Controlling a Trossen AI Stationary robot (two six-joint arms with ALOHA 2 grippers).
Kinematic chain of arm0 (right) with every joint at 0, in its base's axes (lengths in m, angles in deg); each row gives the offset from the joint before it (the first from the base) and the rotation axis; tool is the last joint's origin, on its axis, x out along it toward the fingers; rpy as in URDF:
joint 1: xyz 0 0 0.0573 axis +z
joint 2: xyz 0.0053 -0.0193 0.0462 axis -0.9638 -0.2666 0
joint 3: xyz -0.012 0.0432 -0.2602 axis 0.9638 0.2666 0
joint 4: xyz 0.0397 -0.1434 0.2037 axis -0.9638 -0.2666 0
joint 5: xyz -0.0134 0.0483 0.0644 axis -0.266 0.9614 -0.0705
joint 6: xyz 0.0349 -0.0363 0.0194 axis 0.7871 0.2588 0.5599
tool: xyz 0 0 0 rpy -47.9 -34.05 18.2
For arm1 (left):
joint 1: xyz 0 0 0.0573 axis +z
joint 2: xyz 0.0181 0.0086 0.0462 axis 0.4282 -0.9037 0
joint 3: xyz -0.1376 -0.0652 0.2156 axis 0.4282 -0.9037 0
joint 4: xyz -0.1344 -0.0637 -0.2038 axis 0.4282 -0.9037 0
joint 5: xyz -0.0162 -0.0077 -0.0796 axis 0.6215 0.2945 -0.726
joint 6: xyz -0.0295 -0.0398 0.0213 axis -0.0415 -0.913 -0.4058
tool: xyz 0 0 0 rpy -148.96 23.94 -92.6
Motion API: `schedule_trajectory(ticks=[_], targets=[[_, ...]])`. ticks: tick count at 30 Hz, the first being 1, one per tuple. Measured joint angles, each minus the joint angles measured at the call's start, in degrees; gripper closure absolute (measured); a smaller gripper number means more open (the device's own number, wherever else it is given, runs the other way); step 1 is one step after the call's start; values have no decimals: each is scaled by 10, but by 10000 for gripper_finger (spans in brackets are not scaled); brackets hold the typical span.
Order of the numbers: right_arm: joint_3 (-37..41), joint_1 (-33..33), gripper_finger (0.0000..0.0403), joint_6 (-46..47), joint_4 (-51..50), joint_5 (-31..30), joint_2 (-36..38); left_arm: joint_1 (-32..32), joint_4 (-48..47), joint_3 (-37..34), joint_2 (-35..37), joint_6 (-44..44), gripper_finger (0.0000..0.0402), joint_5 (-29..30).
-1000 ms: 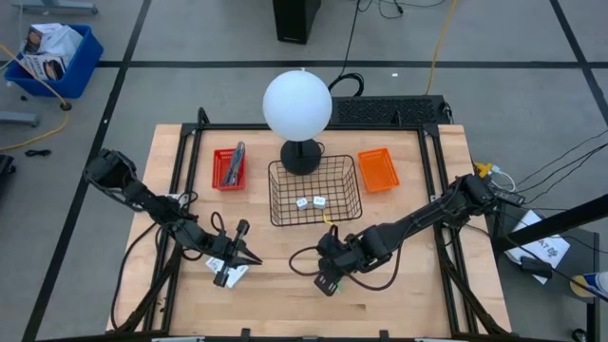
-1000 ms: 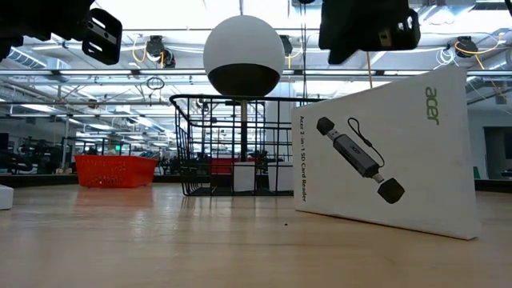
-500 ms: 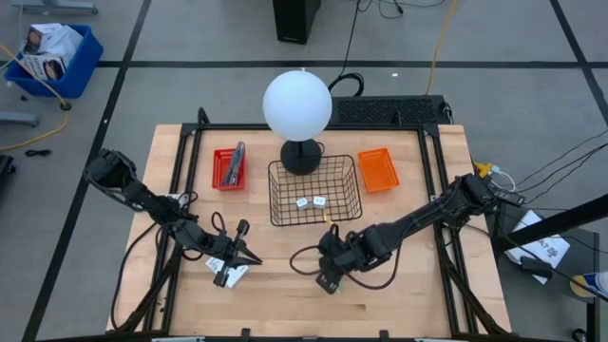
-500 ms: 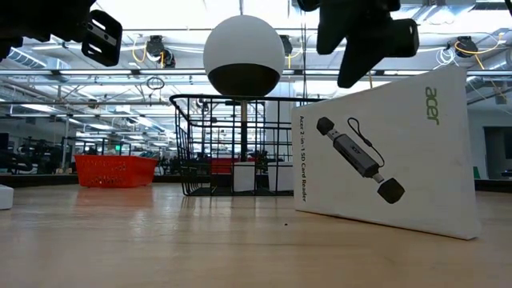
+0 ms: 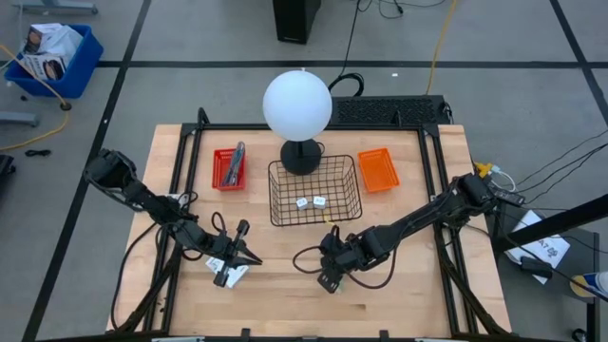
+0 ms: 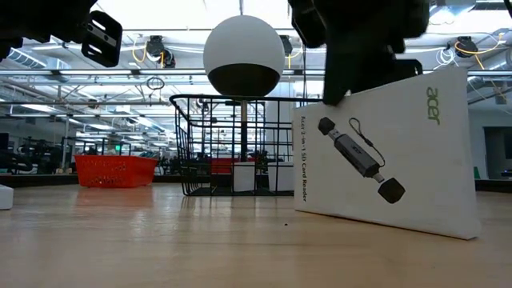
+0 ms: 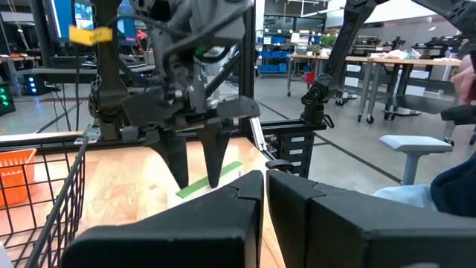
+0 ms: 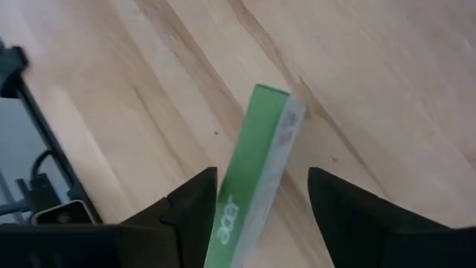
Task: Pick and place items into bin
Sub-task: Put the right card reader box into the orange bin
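Even, bright overhead light fills the hall; ceiling strip lights (image 6: 160,74) glare behind the white globe lamp (image 6: 244,54), and the dark right gripper (image 6: 356,40) blurs.

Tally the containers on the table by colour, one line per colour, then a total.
Red bin: 1
Orange bin: 1
Black wire basket: 1
Total: 3
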Motion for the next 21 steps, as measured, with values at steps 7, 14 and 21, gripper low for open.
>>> schedule_trajectory(ticks=[7,14,21], targets=[[29,0,217,19,28,28,0,0,0,0,0,0,376,0],[29,0,335,6,33,28,0,0,0,0,0,0,376,0],[30,0,366,-7,28,14,31,0,-3,0,0,-4,376,0]])
